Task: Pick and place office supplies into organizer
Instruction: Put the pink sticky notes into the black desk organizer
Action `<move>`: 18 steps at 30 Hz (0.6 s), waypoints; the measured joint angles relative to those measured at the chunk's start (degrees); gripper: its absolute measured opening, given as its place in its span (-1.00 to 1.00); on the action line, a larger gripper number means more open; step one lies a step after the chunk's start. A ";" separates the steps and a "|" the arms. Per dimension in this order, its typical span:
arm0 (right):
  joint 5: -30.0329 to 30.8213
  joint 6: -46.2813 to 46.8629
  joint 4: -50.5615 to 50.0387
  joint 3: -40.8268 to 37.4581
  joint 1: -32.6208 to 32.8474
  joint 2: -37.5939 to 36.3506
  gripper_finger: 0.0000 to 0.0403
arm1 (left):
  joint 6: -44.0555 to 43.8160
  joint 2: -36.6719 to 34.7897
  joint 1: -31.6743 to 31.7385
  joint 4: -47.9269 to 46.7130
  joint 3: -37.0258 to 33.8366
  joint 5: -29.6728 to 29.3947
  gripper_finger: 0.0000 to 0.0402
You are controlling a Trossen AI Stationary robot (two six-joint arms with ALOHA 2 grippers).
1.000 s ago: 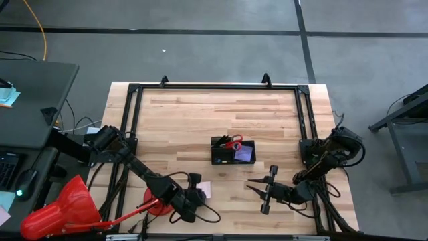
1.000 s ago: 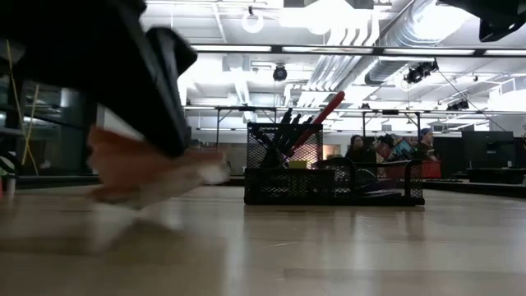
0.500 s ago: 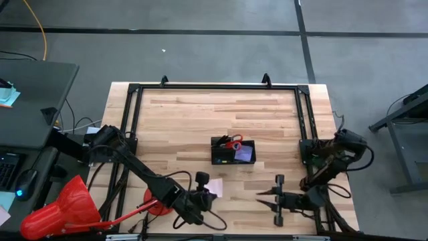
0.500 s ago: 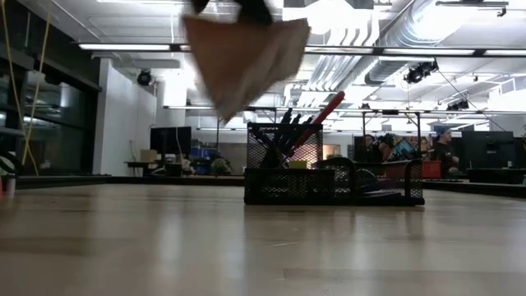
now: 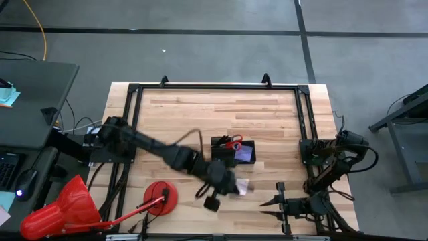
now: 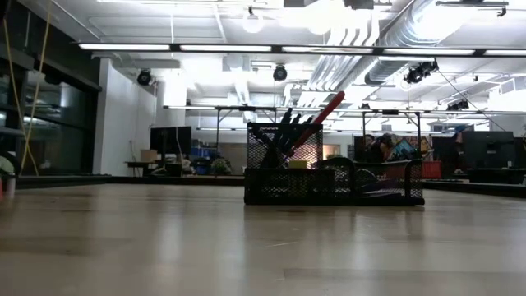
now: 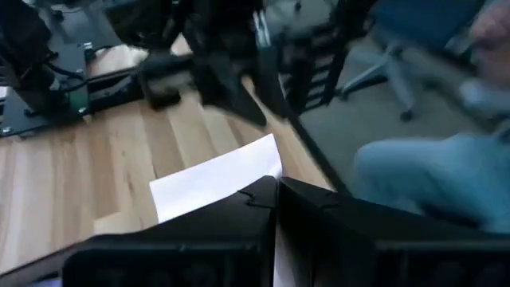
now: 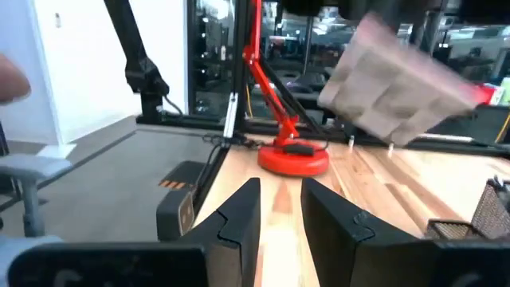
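Left gripper [image 5: 235, 187]: I see it closed on the sticky pad [image 5: 242, 188], a pale pink square, held in the air just in front of the organizer [image 5: 233, 152]. In my left wrist view the two dark fingers [image 7: 239, 231] meet over the sheet [image 7: 215, 183].

Right gripper [image 5: 270, 205]: parked at the table's [image 5: 200, 114] front right corner, fingers a little apart with nothing between them. From its wrist camera the fingers [image 8: 239, 219] frame the red lamp base, the held pad [image 8: 398, 84] hanging off to the right.

Organizer: black mesh tray at the middle of the table. In my low view [image 6: 333, 173] it stands alone on the wood, dark pens [image 6: 283, 131] upright in the tall left compartment, one red handle leaning out.

Scissors [image 5: 232, 141]: red handles showing at the organizer's back edge.

Purple pad [image 5: 244, 153]: lying in the organizer's right compartment.

Red lamp base [image 5: 160, 199]: round disc with a stick, on the table's front left, well apart from the organizer. It also shows in the right wrist view [image 8: 295, 155].

Red cone [image 5: 57, 207]: off the table's front left corner.

Writing: I can read no brand, label or lettering anywhere.
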 joint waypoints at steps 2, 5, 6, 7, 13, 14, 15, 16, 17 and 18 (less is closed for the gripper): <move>0.08 1.25 -1.09 0.00 0.00 0.00 -0.58 | -0.93 -0.04 3.15 -0.03 1.25 4.76 -1.00; 0.11 1.10 -0.85 0.01 0.00 0.00 -0.58 | 0.35 -0.04 7.31 -0.14 1.54 11.63 -1.00; 0.17 0.94 -0.67 0.00 0.00 0.00 -0.58 | 1.00 -0.04 8.58 -0.22 1.54 14.15 -1.00; 0.15 0.97 -0.55 0.01 0.00 0.00 -0.58 | 1.35 -0.02 9.79 -0.40 1.54 16.54 -1.00; 0.38 1.21 -0.57 0.02 -0.02 0.00 -0.58 | 1.42 3.96 14.15 1.13 1.60 25.61 -1.00; 0.58 1.18 -0.57 0.02 0.00 0.00 -0.58 | 1.73 4.68 14.24 1.57 1.58 26.15 -1.00; 1.14 1.25 -0.57 0.00 0.00 0.00 -0.58 | 1.97 5.33 14.27 2.02 1.57 26.25 -1.00; 1.98 1.95 -0.57 0.02 0.00 0.00 -0.58 | 2.58 5.96 14.16 2.06 1.59 26.34 -1.00; 2.46 3.13 -0.70 0.02 0.00 0.00 -0.58 | 3.79 6.36 13.89 1.28 1.59 26.53 -1.00; 2.30 4.57 -1.40 0.02 -0.01 0.00 -0.58 | 4.98 6.60 13.28 0.05 1.57 26.52 -1.00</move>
